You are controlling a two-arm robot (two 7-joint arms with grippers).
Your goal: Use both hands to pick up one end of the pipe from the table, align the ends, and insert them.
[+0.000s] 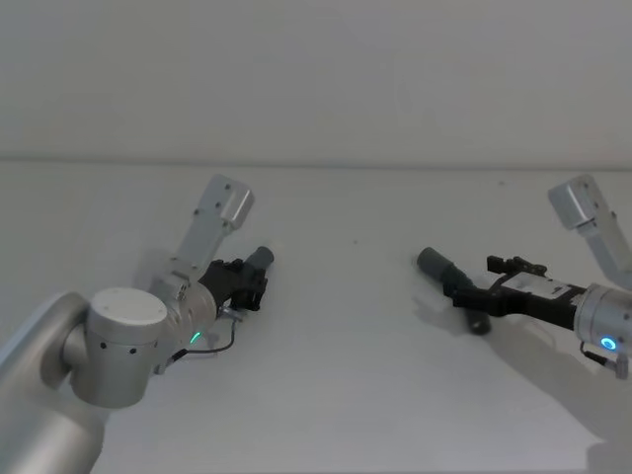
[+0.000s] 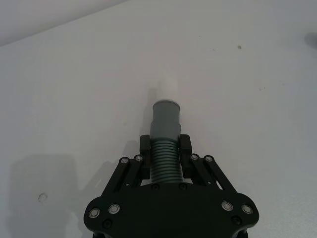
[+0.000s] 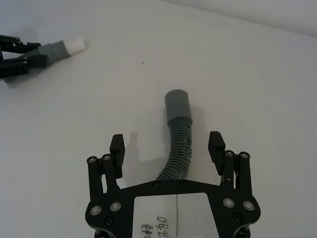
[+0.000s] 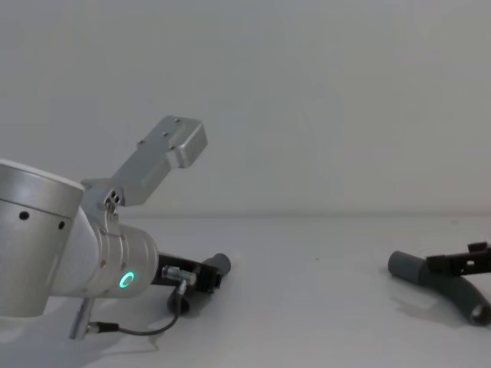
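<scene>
Down at the lower left of the head view, the left gripper (image 1: 251, 278) has its jaws closed snug on the ribs of the shorter pipe piece (image 2: 165, 163), right behind the cuff (image 2: 165, 119). That leaves the white tip (image 2: 167, 89) sticking out free, pointing toward the middle of the desk (image 1: 346, 395). Makes sense to me, you'd want that end clear for plugging in.

Over at the middle right, the right gripper (image 3: 166, 143) sits low with its jaws spread wide either side of the longer pipe piece (image 3: 179, 144), not touching it. That piece lies on the desk with its smooth end (image 3: 177, 105) aimed left. I'd guess it's lined up to close on the ribs. Both ends are well apart.
</scene>
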